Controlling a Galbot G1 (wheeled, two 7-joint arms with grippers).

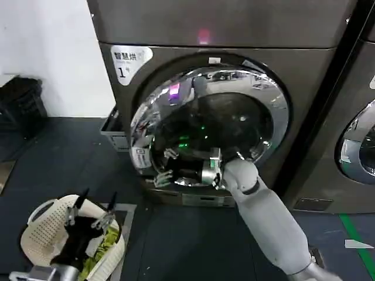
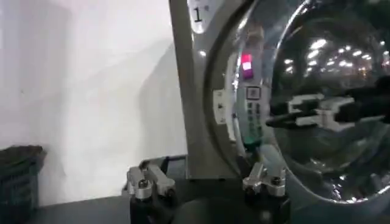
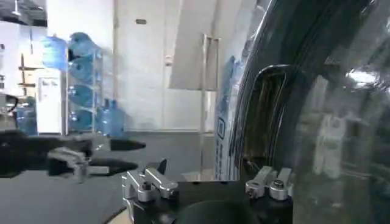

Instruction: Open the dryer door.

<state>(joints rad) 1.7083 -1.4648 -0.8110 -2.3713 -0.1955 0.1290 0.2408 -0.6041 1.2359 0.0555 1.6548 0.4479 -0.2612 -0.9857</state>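
Note:
The dryer door (image 1: pixel 208 126) is a big chrome ring around dark domed glass, on the dark grey machine with the white "1" label (image 1: pixel 126 63). It stands slightly ajar, and in the left wrist view its rim (image 2: pixel 247 115) is off the machine front. My right gripper (image 1: pixel 214 171) is at the door's lower rim, open, with the door edge (image 3: pixel 244 122) running down beside its fingers (image 3: pixel 145 184). My left gripper (image 1: pixel 91 213) hangs low at the left over a basket, open and holding nothing (image 2: pixel 206 182).
A white laundry basket (image 1: pixel 44 234) with green cloth sits on the floor under the left gripper. A neighbouring machine with its own chrome door (image 1: pixel 357 146) stands to the right. A black crate (image 1: pixel 20 105) is by the white wall, and a grey tray (image 1: pixel 111 130) is beside the dryer.

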